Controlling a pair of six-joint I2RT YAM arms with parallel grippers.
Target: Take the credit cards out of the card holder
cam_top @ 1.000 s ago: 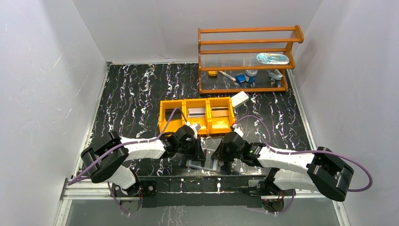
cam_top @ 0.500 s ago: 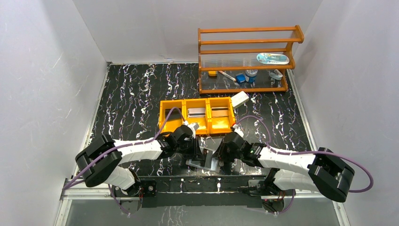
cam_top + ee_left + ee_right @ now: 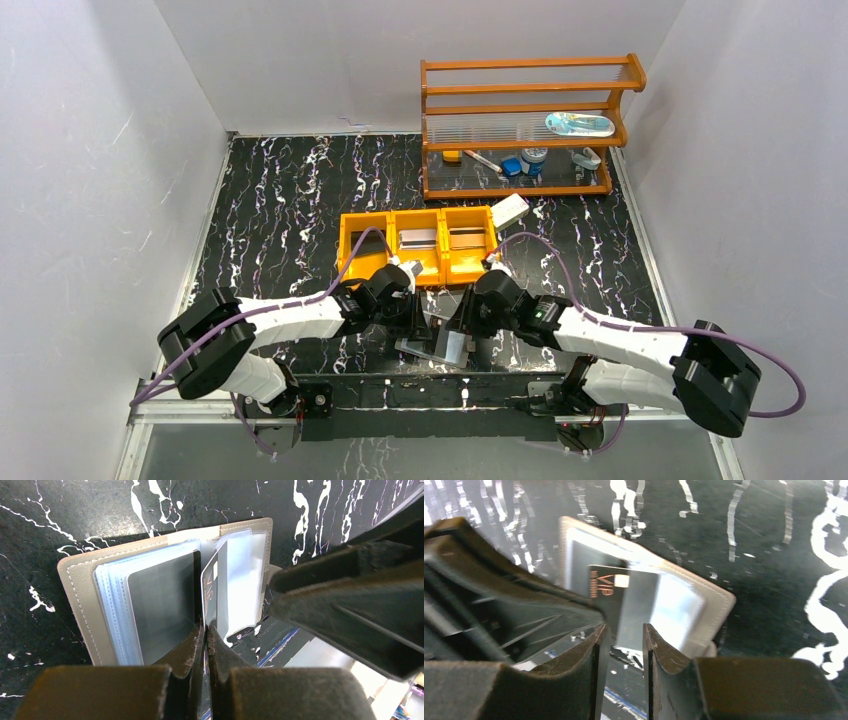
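The grey card holder [image 3: 82,592] lies open on the black marbled table, its clear sleeves [image 3: 112,605] fanned out. It also shows under both wrists in the top view [image 3: 440,347]. A dark credit card [image 3: 606,592] with a chip and "VIP" print stands on edge [image 3: 210,587] over the holder's fold. My left gripper [image 3: 205,630] is shut on its near edge. My right gripper [image 3: 624,632] hangs open at the holder's [image 3: 704,607] near side, with nothing gripped between its fingers. Whether the card's far end sits in a sleeve I cannot tell.
An orange three-compartment tray [image 3: 345,262] sits just beyond the arms, with a silvery card [image 3: 418,238] and a brownish card [image 3: 468,239] in it. A white box [image 3: 510,210] leans at its right end. A wooden rack [image 3: 525,125] with small items stands at the back right.
My left gripper has closed on the dark card and tipped it up from the holder. My right gripper has opened a little and drawn slightly back from the near edge.
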